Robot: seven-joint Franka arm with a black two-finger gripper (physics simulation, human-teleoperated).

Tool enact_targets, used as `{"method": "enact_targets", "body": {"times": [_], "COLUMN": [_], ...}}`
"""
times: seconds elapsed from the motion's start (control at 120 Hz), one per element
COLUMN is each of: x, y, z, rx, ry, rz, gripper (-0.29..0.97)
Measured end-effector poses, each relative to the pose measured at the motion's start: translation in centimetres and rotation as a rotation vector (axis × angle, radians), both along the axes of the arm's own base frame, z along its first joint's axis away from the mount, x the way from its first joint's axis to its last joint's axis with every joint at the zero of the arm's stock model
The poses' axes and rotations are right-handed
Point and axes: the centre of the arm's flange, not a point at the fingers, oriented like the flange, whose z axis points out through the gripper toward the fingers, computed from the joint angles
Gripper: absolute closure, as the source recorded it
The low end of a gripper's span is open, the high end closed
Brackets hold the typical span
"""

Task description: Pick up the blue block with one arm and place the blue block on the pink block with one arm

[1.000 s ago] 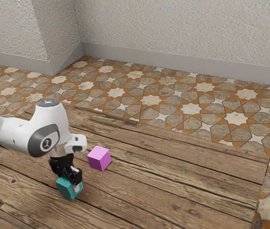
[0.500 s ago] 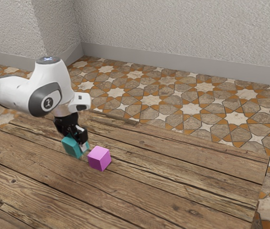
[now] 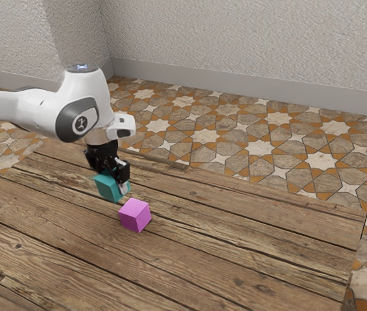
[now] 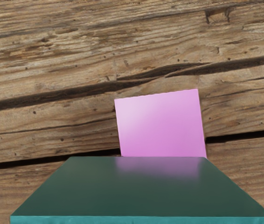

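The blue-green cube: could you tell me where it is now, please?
In the exterior view the blue-green cube is clamped in the black gripper, just upper-left of the pink cube.

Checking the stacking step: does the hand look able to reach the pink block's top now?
Probably yes: the hand, holding the blue block, hangs nearly over the pink block, whose top is bare.

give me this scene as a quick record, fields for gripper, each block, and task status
gripper: shut on the blue block, raised off the wooden table
blue block: held in the air, apart from the pink block, up and to the exterior view's left of it
pink block: resting on the table, nothing on it
task status: pickup done; stacking not yet done
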Motion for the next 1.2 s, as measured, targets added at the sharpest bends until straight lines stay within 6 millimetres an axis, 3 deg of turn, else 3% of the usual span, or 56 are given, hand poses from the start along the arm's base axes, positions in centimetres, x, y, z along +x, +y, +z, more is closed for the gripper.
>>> {"method": "enact_targets", "body": {"times": [0.167, 0.408, 1.2], "x": [1.5, 2.2, 3.2], "y": [-1.1, -0.7, -1.8], "z": [-1.6, -4.6, -6.1], "rx": [-0.010, -0.015, -0.019], "ry": [0.018, 0.049, 0.047], "rz": [0.006, 0.041, 0.072], "gripper": [0.34, 0.34, 0.34]}}
